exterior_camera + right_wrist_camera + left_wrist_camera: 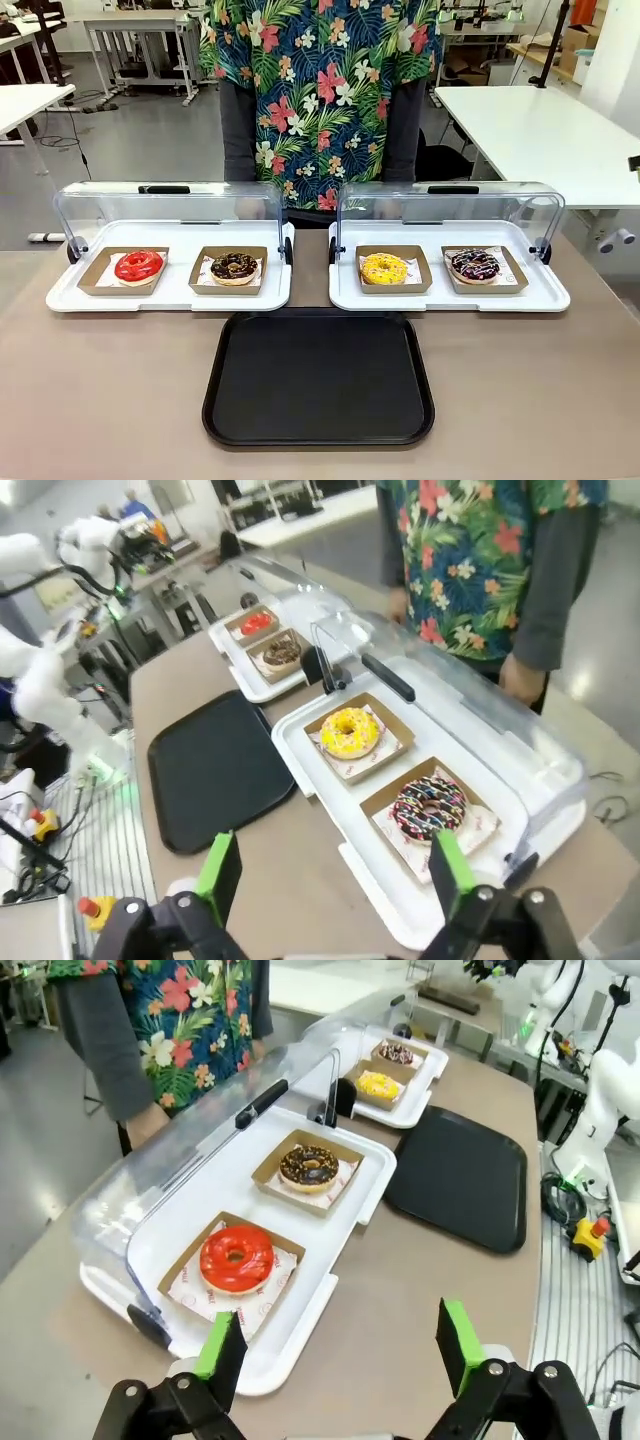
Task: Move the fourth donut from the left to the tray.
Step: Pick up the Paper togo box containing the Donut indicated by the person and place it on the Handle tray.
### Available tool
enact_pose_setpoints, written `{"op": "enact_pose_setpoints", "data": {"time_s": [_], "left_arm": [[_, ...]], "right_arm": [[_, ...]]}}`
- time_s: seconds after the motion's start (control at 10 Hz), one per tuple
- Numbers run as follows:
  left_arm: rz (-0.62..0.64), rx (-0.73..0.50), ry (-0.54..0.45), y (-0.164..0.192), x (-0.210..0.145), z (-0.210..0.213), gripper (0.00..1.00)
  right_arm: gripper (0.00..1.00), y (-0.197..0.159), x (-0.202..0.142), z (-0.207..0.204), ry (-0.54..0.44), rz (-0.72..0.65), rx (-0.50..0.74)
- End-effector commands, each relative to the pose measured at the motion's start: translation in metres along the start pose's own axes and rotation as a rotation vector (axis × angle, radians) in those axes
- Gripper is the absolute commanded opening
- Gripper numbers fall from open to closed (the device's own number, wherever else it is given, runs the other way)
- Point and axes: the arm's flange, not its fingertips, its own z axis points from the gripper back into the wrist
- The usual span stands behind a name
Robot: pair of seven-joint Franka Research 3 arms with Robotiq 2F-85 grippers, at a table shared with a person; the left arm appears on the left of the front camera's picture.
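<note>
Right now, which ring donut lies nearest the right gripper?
The dark chocolate-glazed ring donut with pink and white drizzle, just beyond the right gripper. The yellow ring donut lies farther; the red donut and crumb-topped chocolate donut are farthest.

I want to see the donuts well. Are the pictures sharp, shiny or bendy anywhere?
Front view: even light, sharp, pale glare on the clear lids. Left wrist view: the red donut is crisp, but the wide lens curves the white display tray. Right wrist view: the fourth donut is sharp; the tray looks skewed.
</note>
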Motion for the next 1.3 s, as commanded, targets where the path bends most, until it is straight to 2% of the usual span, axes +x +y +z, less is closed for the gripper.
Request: {"op": "enact_pose_setpoints", "data": {"time_s": [0.0,0.3,0.4,1.2], "left_arm": [[-0.043,-0.007,-0.068,-0.0002,0.0046,0.0089,1.0],[-0.1,0.01,-0.099,0.007,0.002,0.0056,1.0],[-0.049,-0.005,-0.066,-0.0007,0.0024,0.006,1.0],[-0.049,-0.005,-0.066,-0.0007,0.0024,0.006,1.0]], "right_arm": [[1.0,-0.0092,-0.0008,0.0047,-0.024,0.039,0.019],[1.0,-0.015,-0.0018,0.0125,-0.039,0.055,0.026],[1.0,-0.0102,-0.0106,0.0063,-0.03,0.014,0.025],[1.0,-0.0102,-0.0106,0.0063,-0.03,0.014,0.025]]}}
